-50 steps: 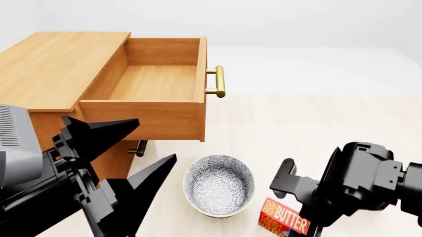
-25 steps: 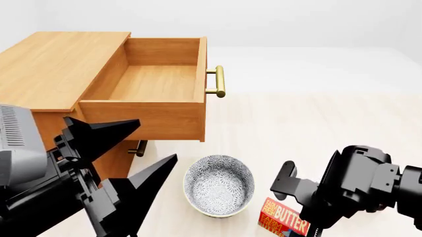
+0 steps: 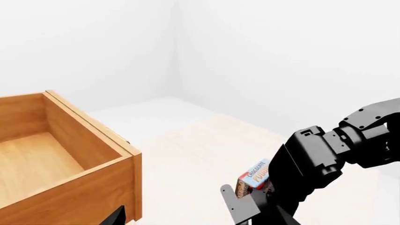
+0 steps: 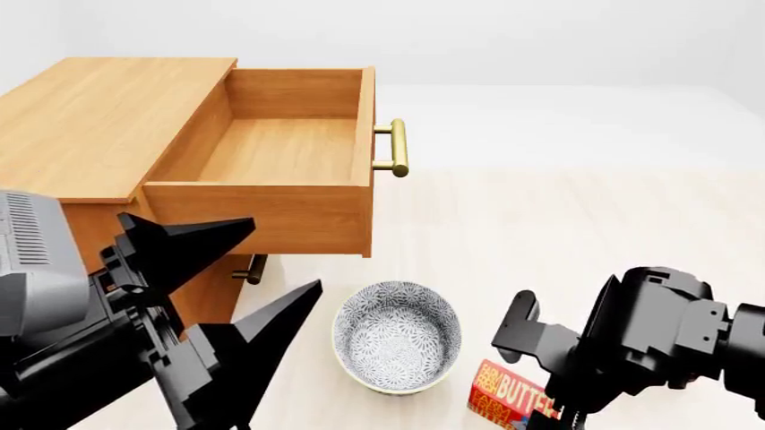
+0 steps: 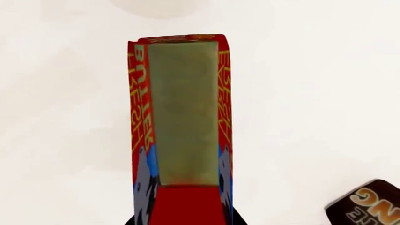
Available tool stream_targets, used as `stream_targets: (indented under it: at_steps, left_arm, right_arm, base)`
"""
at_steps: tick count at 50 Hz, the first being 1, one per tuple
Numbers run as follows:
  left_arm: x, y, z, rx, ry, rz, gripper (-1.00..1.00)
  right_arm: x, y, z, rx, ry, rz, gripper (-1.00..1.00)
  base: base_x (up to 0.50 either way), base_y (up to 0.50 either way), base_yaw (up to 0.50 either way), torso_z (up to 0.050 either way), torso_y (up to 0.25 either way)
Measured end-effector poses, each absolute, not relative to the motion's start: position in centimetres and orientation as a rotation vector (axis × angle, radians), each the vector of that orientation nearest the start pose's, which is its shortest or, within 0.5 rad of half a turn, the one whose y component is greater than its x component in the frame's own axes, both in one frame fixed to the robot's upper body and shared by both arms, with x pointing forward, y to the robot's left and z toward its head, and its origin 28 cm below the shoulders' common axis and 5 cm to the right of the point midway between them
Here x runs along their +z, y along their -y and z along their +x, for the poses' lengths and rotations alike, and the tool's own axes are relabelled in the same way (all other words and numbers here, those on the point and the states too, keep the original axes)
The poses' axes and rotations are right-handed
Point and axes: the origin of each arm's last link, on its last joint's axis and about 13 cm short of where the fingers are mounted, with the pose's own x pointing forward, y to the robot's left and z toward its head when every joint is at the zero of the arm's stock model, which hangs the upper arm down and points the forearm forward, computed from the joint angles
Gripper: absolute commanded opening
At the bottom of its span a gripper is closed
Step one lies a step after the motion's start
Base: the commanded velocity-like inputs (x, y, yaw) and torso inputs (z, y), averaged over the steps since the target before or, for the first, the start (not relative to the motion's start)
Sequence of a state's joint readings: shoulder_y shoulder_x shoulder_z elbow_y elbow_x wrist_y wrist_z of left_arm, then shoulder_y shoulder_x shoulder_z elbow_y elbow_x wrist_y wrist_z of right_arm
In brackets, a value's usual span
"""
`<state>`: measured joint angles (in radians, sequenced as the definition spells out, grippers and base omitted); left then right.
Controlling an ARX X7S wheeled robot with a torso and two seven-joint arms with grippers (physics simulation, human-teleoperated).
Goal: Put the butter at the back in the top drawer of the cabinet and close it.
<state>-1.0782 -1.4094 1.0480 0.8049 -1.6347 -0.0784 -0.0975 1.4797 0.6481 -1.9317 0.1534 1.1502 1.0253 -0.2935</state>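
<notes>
Since a second ago the right gripper (image 4: 540,394) has dropped lower over the butter (image 4: 511,394), now covering more of the box's right end — only "BUTTE" of the lettering shows in head view. Left arm barely shifted.

Butter lies on the pale floor at the near right, just beside the patterned bowl (image 4: 396,335), not touching it. Right wrist view looks straight down on the butter (image 5: 182,126), centred and close, w/ a corner of the chocolate pudding box (image 5: 370,206) near it. Right fingers aren't clearly visible in any view, so can't tell if they're spread or pinching.

Left gripper (image 4: 239,278) hangs in front of the cabinet (image 4: 96,116) w/ fingers spread wide, holding nothing.

Top drawer (image 4: 281,148) is pulled fully out & bare inside (brass handle (image 4: 395,148) faces right). Left wrist view shows the drawer's corner (image 3: 93,140) and the right arm beyond.
</notes>
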Motion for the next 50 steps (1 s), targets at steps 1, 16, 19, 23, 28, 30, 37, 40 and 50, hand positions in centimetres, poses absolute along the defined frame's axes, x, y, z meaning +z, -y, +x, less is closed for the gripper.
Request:
stream_targets:
  at_steps: [1, 16, 19, 23, 28, 30, 37, 40, 50]
  left_arm:
    - [25.2, -26.9, 16.6, -0.854, -0.046, -0.082, 1.0]
    - [25.2, -26.9, 16.5, -0.861, -0.045, -0.079, 1.0]
    - [25.2, -27.0, 16.5, -0.863, -0.044, -0.079, 1.0]
    - [25.2, -27.0, 16.4, -0.866, -0.041, -0.079, 1.0]
    - [25.3, -27.0, 16.3, -0.869, -0.038, -0.078, 1.0]
    - [25.3, -27.0, 16.3, -0.87, -0.037, -0.078, 1.0]
    - [25.3, -27.1, 16.3, -0.871, -0.035, -0.08, 1.0]
    - [25.4, -27.1, 16.3, -0.872, -0.036, -0.079, 1.0]
    - [25.7, -27.0, 16.2, -0.883, -0.04, -0.069, 1.0]
  right_arm:
    - [14.1, 18.0, 29.7, 0.735, -1.315, -0.783, -1.0]
    - [14.4, 18.1, 28.9, 0.738, -1.33, -0.768, -1.0]
    - [14.8, 18.2, 28.6, 0.74, -1.332, -0.768, -1.0]
    - [15.3, 18.3, 28.1, 0.742, -1.334, -0.774, -1.0]
    - [16.2, 18.3, 27.6, 0.742, -1.33, -0.783, -1.0]
    - [16.7, 18.4, 27.4, 0.74, -1.325, -0.787, -1.0]
    - [18.6, 18.4, 26.5, 0.738, -1.296, -0.814, -1.0]
    - [19.6, 18.4, 26.0, 0.74, -1.283, -0.826, -1.0]
    - [23.0, 18.1, 24.4, 0.751, -1.222, -0.872, -1.0]
  base:
    - [0.0, 0.0, 0.0, 0.0, 0.0]
    - [0.0, 0.0, 0.0, 0.0, 0.0]
    - [0.0, 0.0, 0.0, 0.0, 0.0]
    - [0.0, 0.0, 0.0, 0.0, 0.0]
    - [0.0, 0.0, 0.0, 0.0, 0.0]
    - [0.0, 0.0, 0.0, 0.0, 0.0]
    - [0.0, 0.0, 0.0, 0.0, 0.0]
    - [0.0, 0.0, 0.0, 0.0, 0.0]
    - [0.0, 0.0, 0.0, 0.0, 0.001]
